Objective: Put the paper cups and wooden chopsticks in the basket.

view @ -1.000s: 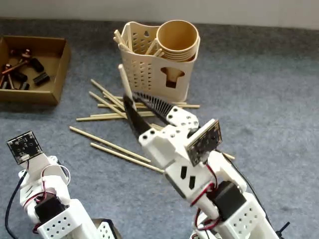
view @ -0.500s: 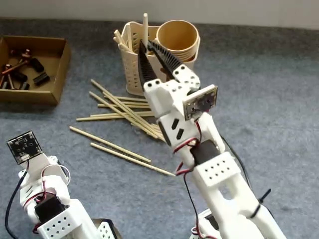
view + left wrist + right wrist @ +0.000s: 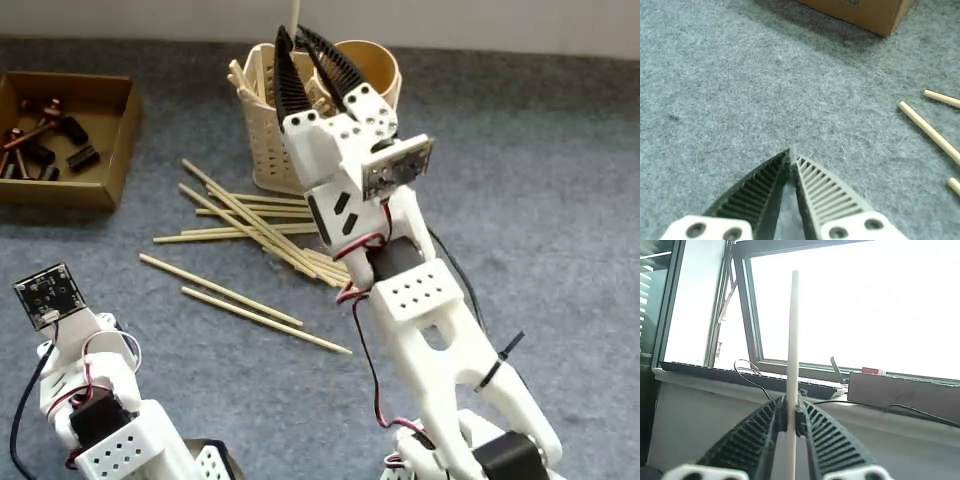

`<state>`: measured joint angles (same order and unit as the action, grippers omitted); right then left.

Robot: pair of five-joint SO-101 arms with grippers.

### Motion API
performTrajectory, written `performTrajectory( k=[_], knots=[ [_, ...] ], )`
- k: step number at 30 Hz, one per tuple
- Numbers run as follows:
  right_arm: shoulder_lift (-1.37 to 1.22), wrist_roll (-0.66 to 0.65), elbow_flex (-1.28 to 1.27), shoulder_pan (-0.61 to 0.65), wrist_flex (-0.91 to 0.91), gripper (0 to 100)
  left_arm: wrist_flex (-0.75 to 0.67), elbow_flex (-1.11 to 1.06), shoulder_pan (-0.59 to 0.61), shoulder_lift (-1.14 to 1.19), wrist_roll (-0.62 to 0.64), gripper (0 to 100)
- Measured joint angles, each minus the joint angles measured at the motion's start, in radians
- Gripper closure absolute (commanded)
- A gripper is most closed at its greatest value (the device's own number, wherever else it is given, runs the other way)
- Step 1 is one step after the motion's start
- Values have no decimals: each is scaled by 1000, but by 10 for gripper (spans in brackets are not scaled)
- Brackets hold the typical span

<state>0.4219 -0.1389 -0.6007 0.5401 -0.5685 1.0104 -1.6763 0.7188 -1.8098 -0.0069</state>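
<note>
Wooden chopstick [image 3: 792,340] is what my right gripper [image 3: 791,411] has hold of: its ribbed fingers [image 3: 757,432] are clamped on it from both sides near their tips. The stick stands upright out of the grip, with a bright window [image 3: 865,305] behind it on the wrist camera. From the overhead camera I see that gripper up at twelve o'clock, held over the basket [image 3: 266,140], with the stick running off the upper edge. I cannot tell which compartment it hangs over. The basket holds a stack of paper cups [image 3: 382,62] on its three-o'clock side and several sticks [image 3: 245,78] leaning in its nine-o'clock side. My right arm [image 3: 420,300] stretches from five o'clock up to there and covers part of the basket's front. On the grey carpet [image 3: 560,200], loose chopsticks [image 3: 235,215] lie fanned out from the basket's foot towards nine o'clock. Two more [image 3: 225,291] lie apart from that heap, down towards seven o'clock. I have a cardboard box [image 3: 112,130] with small dark parts [image 3: 45,145] at ten o'clock, well apart from the basket. My left gripper [image 3: 790,156] has its fingers drawn together, tip to tip, pointing at bare carpet. Beyond it I can see a few chopstick ends [image 3: 927,130] and a corner of the box. My left arm [image 3: 90,400] sits folded at seven o'clock, well apart from the basket and the sticks.
</note>
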Motion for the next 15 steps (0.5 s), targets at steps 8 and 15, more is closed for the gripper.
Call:
performTrajectory(
  k=[8, 15],
  knots=[
    [-190, 0, 127, -26, 0, 994, 0, 0, 0, 0, 0, 995],
    [-227, 0, 149, -46, 0, 994, 0, 0, 0, 0, 0, 995]
  ],
)
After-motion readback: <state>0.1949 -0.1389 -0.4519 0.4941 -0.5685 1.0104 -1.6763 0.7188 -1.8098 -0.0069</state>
